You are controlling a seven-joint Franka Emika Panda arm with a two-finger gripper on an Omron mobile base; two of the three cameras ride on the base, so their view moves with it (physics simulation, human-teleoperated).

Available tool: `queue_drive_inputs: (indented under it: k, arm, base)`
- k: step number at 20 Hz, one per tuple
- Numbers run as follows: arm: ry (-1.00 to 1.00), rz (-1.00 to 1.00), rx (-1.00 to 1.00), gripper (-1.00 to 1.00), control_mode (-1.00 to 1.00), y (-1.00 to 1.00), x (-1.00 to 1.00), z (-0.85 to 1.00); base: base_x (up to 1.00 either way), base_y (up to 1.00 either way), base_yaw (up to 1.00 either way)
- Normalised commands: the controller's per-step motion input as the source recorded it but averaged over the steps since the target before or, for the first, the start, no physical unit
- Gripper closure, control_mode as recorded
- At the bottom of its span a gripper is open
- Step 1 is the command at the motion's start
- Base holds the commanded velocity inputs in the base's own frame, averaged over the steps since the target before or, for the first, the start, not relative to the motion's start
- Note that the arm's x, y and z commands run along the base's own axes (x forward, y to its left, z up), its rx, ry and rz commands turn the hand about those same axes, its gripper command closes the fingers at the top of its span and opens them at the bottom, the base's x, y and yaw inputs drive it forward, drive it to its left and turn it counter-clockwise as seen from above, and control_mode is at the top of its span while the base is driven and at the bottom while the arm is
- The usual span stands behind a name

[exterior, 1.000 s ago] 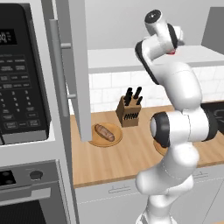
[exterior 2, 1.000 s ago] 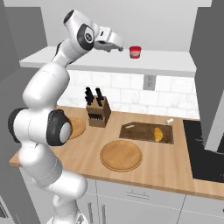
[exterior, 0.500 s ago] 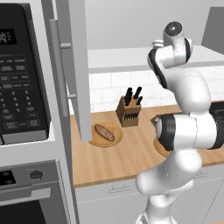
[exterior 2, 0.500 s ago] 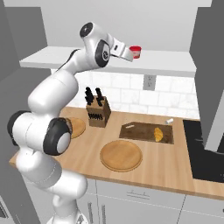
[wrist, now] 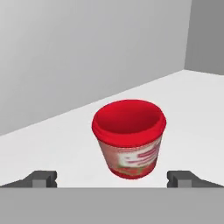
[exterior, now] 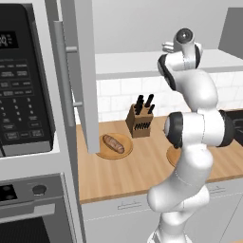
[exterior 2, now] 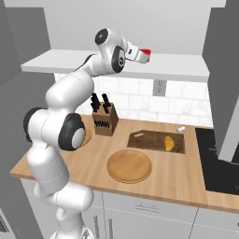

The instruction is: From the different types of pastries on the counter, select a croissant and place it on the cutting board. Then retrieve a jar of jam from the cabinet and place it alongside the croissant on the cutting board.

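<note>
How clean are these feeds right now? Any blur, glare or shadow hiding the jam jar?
Hand view: the jar of jam sits centred and evenly lit, no glare, but its label print is smeared. Right base view: the jar is a small red sliver past the pincer; soft shadow under the shelf. Left base view: flat light, the arm blocks the shelf.

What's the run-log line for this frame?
phase: reach for jar of jam | gripper: open, astride jar | croissant: on cutting board

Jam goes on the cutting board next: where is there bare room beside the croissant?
The cutting board is bare across its left and middle, on the side toward the knife block. The croissant fills the right end. The round plate lies close along the board's near edge.
</note>
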Motion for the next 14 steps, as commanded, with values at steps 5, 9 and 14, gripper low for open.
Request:
queue_drive_inputs:
  k: [5, 9, 14]
  arm:
    - [0.01, 0.00, 0.00, -1.00, -1.00, -0.42, 0.30, 0.16]
    - [0.09, 0.01, 0.00, -1.00, -1.00, -0.41, 0.33, -0.07]
    - [0.13, 0.06, 0.00, -1.00, -1.00, -0.19, 0.19, -0.38]
  base:
    - [0.00, 0.00, 0.00]
    - [0.00, 0.00, 0.00]
    - [0.00, 0.00, 0.00]
